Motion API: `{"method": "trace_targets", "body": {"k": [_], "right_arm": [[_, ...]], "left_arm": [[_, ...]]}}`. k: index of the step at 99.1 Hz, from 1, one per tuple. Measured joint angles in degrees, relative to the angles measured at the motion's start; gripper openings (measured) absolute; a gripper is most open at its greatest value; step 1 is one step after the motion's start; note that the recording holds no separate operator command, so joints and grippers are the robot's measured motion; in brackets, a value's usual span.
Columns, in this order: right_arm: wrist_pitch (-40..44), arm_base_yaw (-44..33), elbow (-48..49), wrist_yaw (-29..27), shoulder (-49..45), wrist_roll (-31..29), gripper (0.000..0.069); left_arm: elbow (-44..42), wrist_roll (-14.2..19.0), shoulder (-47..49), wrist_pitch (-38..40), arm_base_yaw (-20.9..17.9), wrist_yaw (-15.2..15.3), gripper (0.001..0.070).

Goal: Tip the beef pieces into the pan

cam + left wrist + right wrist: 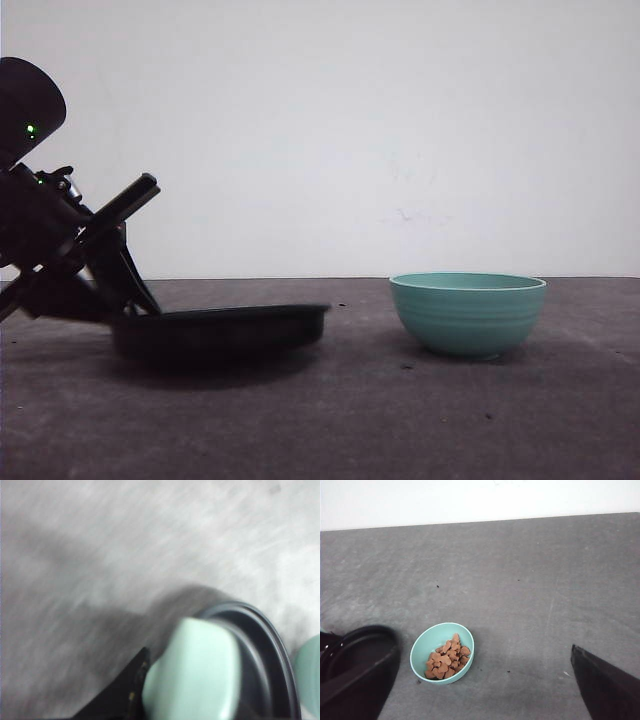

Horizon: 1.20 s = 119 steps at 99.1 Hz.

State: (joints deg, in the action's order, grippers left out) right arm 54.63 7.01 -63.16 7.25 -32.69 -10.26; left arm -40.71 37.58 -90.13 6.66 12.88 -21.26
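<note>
**Beside the bowl: pan held ready, beef not yet poured**

Left of the bowl (468, 313) we see the pan (220, 330) low over the table (400, 420), its rim level. Our left gripper (165, 700) is at the pan's handle (192, 672), apparently clamped on it, probably to steady the pan for pouring. All the beef (447, 660) lies in the bowl. Our right gripper (470, 715) hangs off to the side of the bowl, its 2 fingers (605, 687) spread wide and empty, likely to grasp it.

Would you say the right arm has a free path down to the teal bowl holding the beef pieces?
Probably yes: the bowl stands alone on open table, apart from the pan, with the beef pieces exposed.
</note>
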Motion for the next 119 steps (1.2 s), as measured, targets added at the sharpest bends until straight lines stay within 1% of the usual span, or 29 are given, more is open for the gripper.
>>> {"method": "trace_targets", "body": {"k": [14,24,32,39,44,51,60,72,79,87,96,110,119], "right_arm": [[0.0,0.0,0.0,-1.1,-0.2,0.0,0.0683],[-1.6,0.0,0.6,-0.7,-1.7,0.0,0.0683],[-4.0,0.0,2.3,2.6,-4.6,0.0,0.0682],[-6.4,0.0,4.7,7.5,-9.0,0.0,0.0675],[-8.2,0.0,6.0,11.0,-12.7,0.0,0.0645],[-11.1,0.0,7.0,14.9,-19.1,0.0,0.0584],[-14.8,0.0,7.1,15.6,-27.9,0.0,0.0519],[-19.4,0.0,7.1,16.9,-38.1,0.0,0.0444],[-21.2,-0.2,7.1,18.8,-43.6,0.0,0.0409],[-22.3,-0.2,7.1,21.1,-49.4,-0.1,0.0388],[-22.9,0.2,7.1,21.4,-54.7,-0.1,0.0356],[-25.0,0.5,7.1,21.4,-59.3,-0.4,0.0318],[-27.3,0.5,7.1,21.2,-60.4,-1.0,0.0268]], "left_arm": [[0.0,0.0,0.6,-0.5,0.1,0.4,0.0049],[0.0,-0.7,3.0,-2.3,1.7,0.7,0.0049],[0.0,-1.2,6.6,-4.1,4.0,0.6,0.0049],[0.0,-1.6,10.3,-5.1,6.4,0.5,0.0049],[0.0,-1.6,12.8,-5.5,8.3,0.5,0.0049],[0.0,-1.5,15.8,-6.1,11.0,0.3,0.0049],[0.0,-0.4,19.1,-6.6,14.0,0.0,0.0049],[0.0,1.5,22.4,-7.1,16.3,-0.2,0.0049],[0.0,2.3,24.0,-8.5,16.9,-0.2,0.0049],[0.0,2.5,25.6,-11.1,16.9,0.3,0.0049],[0.0,2.3,26.6,-14.5,16.4,1.5,0.0049],[0.0,1.0,28.0,-18.1,14.8,1.7,0.0049],[0.0,0.5,28.8,-18.7,14.7,1.7,0.0049]]}}
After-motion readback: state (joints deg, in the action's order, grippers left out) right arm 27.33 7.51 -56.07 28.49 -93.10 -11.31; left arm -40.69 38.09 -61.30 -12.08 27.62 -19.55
